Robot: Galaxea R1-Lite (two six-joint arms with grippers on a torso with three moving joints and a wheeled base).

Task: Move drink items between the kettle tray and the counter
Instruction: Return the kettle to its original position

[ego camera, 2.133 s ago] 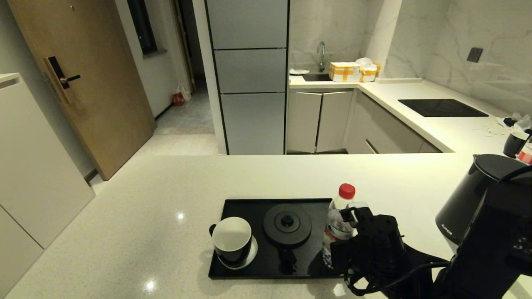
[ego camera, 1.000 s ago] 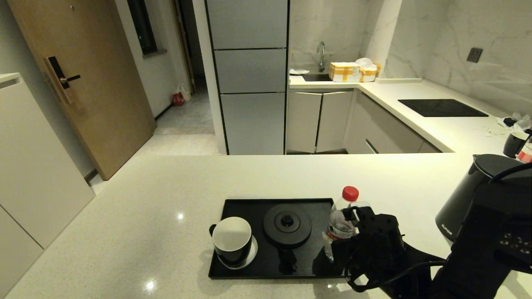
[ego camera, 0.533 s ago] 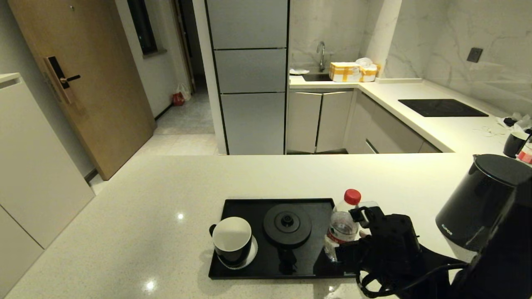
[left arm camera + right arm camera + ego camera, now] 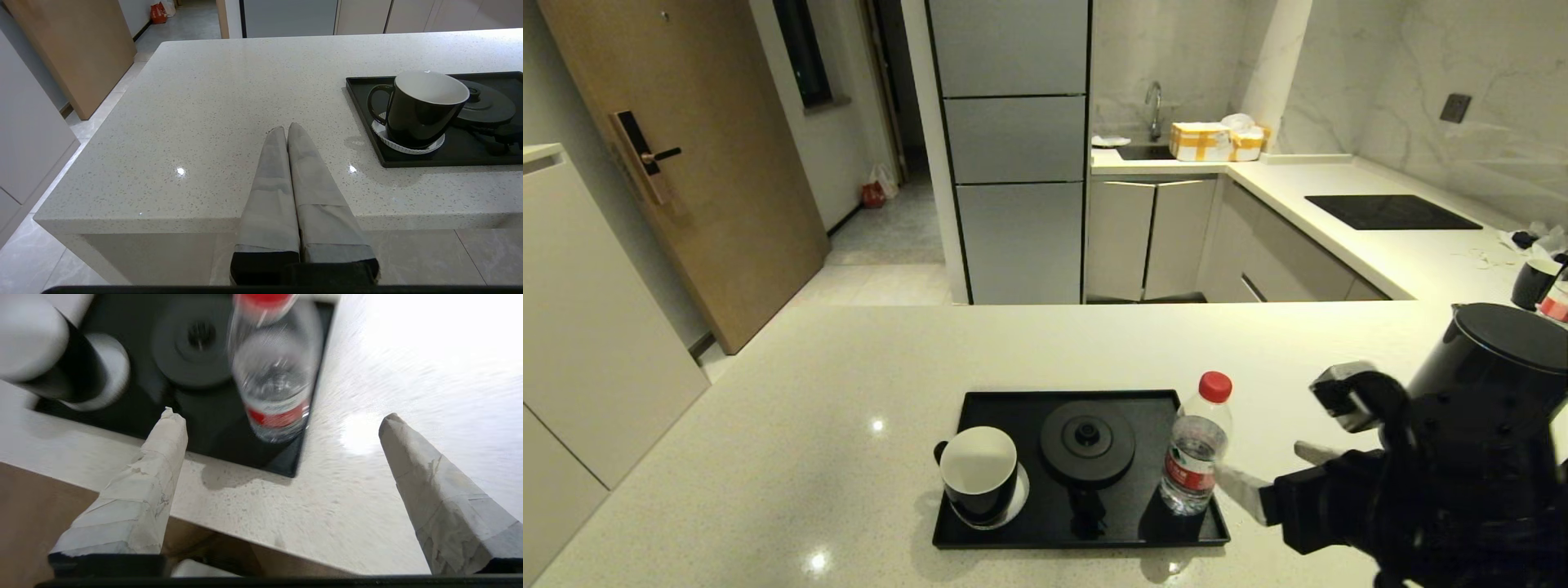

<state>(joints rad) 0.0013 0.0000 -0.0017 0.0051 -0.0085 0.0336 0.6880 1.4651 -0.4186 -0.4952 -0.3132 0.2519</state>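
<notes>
The small red-capped water bottle (image 4: 1196, 457) stands upright on the right front corner of the black kettle tray (image 4: 1111, 527). A black mug (image 4: 978, 474) sits on a white coaster at the tray's left, beside the round kettle base (image 4: 1088, 443). The tall black kettle (image 4: 1478, 384) stands on the pale counter (image 4: 768, 457) to the right. My right gripper (image 4: 1262, 474) is open just right of the bottle and apart from it; in its wrist view the right gripper (image 4: 282, 417) has the bottle (image 4: 273, 375) ahead of its spread fingers. My left gripper (image 4: 287, 128) is shut and empty over the counter's near edge, left of the mug (image 4: 421, 106).
A second dark mug (image 4: 1534, 282) and another bottle stand at the far right edge. A black hob panel (image 4: 1392, 212) lies in the back counter, and taped boxes (image 4: 1217, 140) sit by the sink. The counter's front edge (image 4: 286, 539) runs just under my right gripper.
My right gripper has let go of the bottle, opened wide and drawn back to the right. The bottle stays standing on the tray's right front corner. The left arm has not moved.
</notes>
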